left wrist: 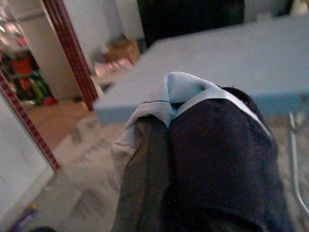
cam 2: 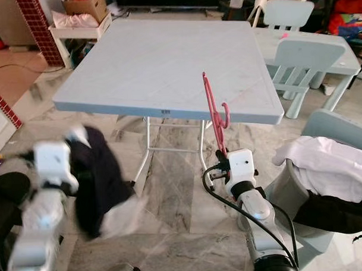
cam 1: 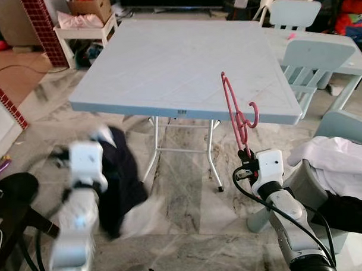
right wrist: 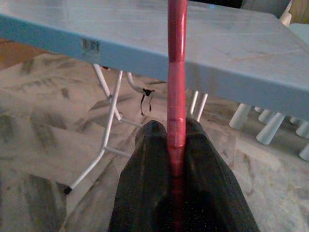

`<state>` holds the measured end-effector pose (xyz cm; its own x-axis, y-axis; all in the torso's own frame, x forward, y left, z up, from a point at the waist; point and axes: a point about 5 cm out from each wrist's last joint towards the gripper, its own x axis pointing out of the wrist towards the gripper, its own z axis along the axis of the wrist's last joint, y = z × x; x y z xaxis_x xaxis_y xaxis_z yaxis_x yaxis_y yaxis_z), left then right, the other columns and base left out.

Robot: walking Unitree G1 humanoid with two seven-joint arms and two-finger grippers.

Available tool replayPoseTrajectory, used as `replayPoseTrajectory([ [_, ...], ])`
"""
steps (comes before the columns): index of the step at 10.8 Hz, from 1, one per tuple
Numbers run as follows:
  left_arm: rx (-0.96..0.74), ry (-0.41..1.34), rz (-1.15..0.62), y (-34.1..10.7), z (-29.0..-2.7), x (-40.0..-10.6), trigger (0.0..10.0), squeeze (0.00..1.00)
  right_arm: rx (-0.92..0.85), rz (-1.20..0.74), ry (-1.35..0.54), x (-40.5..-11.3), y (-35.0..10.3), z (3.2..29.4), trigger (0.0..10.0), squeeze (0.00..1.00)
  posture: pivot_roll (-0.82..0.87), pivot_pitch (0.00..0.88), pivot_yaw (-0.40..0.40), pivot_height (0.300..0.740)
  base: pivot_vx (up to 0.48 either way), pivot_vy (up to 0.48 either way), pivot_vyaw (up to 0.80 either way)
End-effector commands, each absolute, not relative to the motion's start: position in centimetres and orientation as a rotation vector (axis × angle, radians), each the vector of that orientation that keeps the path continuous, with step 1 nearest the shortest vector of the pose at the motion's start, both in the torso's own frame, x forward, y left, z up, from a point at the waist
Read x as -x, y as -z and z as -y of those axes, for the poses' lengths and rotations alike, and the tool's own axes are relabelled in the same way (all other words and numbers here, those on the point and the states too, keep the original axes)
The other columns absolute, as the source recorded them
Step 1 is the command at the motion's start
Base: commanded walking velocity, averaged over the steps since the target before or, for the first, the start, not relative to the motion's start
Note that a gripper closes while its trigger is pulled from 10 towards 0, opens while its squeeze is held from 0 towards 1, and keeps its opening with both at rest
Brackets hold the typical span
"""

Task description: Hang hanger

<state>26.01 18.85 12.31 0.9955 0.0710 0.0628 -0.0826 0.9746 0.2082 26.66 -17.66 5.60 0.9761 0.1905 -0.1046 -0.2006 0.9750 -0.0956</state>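
Blurred left arm (cam 1: pixel 82 198) and dark garment (cam 1: pixel 120 173)

Clamped between the right gripper's (right wrist: pixel 176 133) matt black fingers, the pink hanger (cam 1: pixel 237 113) looks like smooth, glossy plastic. Dark soft cloth (left wrist: pixel 217 159) drapes the left gripper (left wrist: pixel 169 123). Beyond both, the table (cam 1: pixel 172 58) is matt pale-blue plastic on painted metal legs.

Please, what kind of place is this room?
Most likely a lived-in family home: a light blue folding table on marble-patterned floor, small children's chairs beside it, and a basket of laundry near the robot.
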Motion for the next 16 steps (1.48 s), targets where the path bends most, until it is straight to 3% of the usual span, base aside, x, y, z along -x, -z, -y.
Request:
replayPoseTrajectory([
  [1,-0.225,-0.093,0.132,-14.0,-19.0,-26.2,10.0,0.00,0.113,-0.072,-0.204,-27.0,-6.1,17.7,10.0,0.00,0.04,0.000,-0.019,0.740,0.326,0.000,0.00],
  [6,-0.222,-0.135,0.358,-20.3,-18.6,-27.8,10.0,0.00,0.115,-0.078,-0.221,-26.8,-5.9,17.6,10.0,0.00,0.04,0.000,-0.020,0.740,0.432,0.000,0.00],
  [16,-0.216,-0.133,0.356,-20.7,-18.6,-28.6,10.0,0.00,0.123,-0.071,-0.222,-26.8,-6.0,17.6,10.0,0.00,0.03,0.000,-0.020,0.740,0.468,0.000,0.00],
])
